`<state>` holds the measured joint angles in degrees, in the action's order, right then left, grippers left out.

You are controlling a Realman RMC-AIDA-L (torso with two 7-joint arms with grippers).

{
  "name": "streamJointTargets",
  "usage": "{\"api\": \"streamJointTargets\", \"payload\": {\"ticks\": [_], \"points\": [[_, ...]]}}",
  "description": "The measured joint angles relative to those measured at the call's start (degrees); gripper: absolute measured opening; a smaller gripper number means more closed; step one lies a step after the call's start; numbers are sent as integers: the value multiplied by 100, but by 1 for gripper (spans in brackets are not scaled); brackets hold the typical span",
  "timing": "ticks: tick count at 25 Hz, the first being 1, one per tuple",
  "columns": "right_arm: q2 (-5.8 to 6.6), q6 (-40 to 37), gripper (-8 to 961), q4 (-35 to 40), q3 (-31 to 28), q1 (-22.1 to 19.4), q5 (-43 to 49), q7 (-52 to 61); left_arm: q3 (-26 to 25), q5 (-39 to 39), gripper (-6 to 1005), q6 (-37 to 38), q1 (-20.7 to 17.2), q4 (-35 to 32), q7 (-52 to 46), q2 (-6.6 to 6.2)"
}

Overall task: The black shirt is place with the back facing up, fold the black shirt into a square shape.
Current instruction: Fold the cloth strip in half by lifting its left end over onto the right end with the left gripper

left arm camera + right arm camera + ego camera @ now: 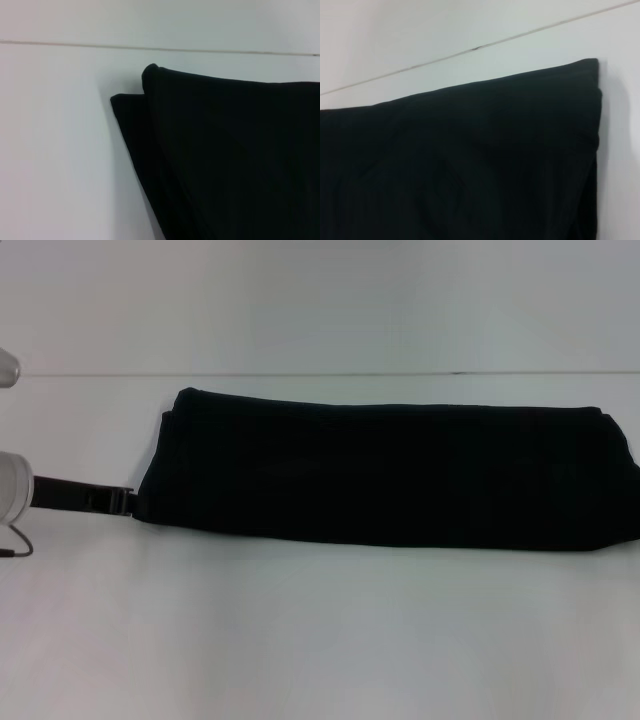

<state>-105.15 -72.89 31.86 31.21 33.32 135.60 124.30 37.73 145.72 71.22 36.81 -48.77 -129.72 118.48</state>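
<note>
Black fabric: your black shirt [385, 472] is folded into one long band lying crosswise on the white desk [320, 640], pretty much centred.
Edges: far long edge runs just short of the seam line where the desk meets the wall; the right end goes to the frame edge in the head view.
Open room: you've got a wide bare strip of desk in front, plus some off the shirt's left end.
Layers: left wrist view shows a lower layer [131, 120] sticking out past the top fold at the corner.
Left tool [122, 502]: low at the shirt's left end, touching it; can't tell if it's spread or pinching.
Right tool: not visible anywhere.
</note>
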Motion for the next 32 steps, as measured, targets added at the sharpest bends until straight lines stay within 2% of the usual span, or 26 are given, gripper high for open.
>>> {"api": "streamJointTargets", "payload": {"ticks": [10, 22, 32], "points": [[40, -22, 64, 67, -71, -124, 0, -11, -3, -18, 2, 303, -183, -216, 0, 77], [57, -191, 100, 158, -322, -312, 1, -60, -3, -18, 2, 453, -284, -264, 104, 79], [-5, -334, 131, 224, -816, -345, 1, -183, -50, -18, 4, 468, -261, -263, 81, 59]]}}
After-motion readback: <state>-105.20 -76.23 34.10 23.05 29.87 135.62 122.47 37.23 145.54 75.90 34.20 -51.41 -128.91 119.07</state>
